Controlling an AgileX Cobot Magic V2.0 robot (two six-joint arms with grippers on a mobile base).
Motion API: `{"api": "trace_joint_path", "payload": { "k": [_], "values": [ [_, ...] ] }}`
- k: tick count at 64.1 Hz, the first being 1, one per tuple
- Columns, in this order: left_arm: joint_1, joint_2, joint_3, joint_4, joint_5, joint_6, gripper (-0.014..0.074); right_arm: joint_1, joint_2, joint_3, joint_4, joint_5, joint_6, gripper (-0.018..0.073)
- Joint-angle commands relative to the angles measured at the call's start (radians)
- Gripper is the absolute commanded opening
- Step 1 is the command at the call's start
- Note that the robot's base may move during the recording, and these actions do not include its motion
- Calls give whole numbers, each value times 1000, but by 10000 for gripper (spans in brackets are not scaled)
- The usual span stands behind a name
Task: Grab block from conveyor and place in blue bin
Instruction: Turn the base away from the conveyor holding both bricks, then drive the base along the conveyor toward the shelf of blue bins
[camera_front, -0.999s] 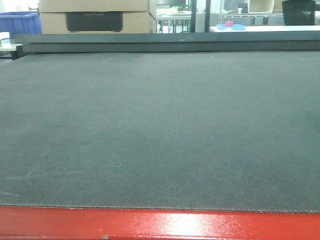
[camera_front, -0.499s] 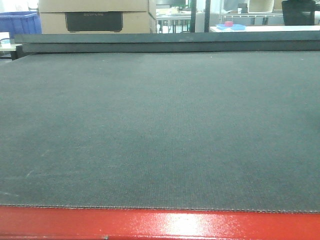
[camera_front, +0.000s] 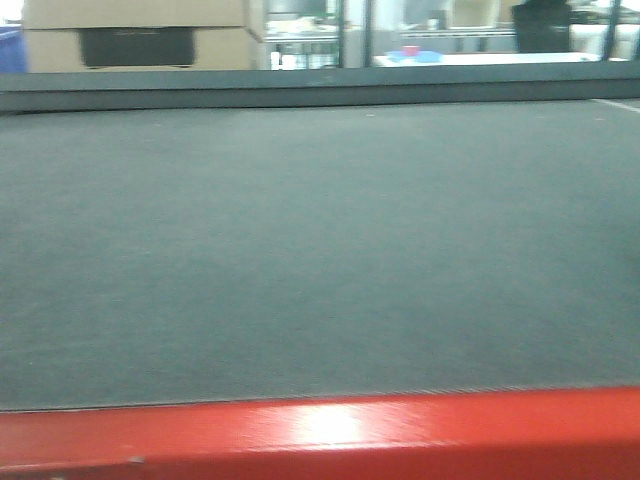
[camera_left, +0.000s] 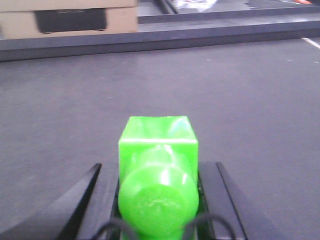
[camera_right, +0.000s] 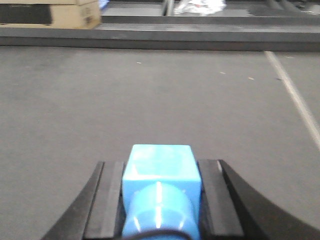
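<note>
The conveyor (camera_front: 320, 250) fills the front view as a dark grey-green belt, with its glossy red frame (camera_front: 450, 430) along the near edge. Neither arm shows in that view. In the right wrist view my right gripper (camera_right: 161, 165) is shut on the block (camera_right: 160, 159), a bright blue cube whose round stud points at the camera, held just above the belt (camera_right: 150, 90). In the left wrist view my left gripper (camera_left: 158, 167) is shut on a bright green block (camera_left: 158, 142) of the same shape. A sliver of a blue bin (camera_front: 8, 48) shows at the far left edge.
A dark rail (camera_front: 320, 88) bounds the belt's far side. Behind it stands a cardboard box (camera_front: 135, 35), and a white table (camera_front: 480, 58) with small blue and red items lies further back. A white line (camera_right: 295, 95) crosses the belt at the right.
The front view has swung right and is blurred. The cardboard box and blue bin slid left in the picture, and the red frame now looks taller and tilted.
</note>
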Motion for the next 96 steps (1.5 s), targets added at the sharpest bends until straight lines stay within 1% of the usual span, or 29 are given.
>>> {"api": "trace_joint_path", "payload": {
  "k": [1, 96],
  "values": [
    [-5, -5, 0, 0, -22, -4, -111, 0, -4, -9, -13, -15, -8, -160],
    [-5, -5, 0, 0, -22, -4, -111, 0, -4, -9, -13, -15, -8, -160]
  ]
}}
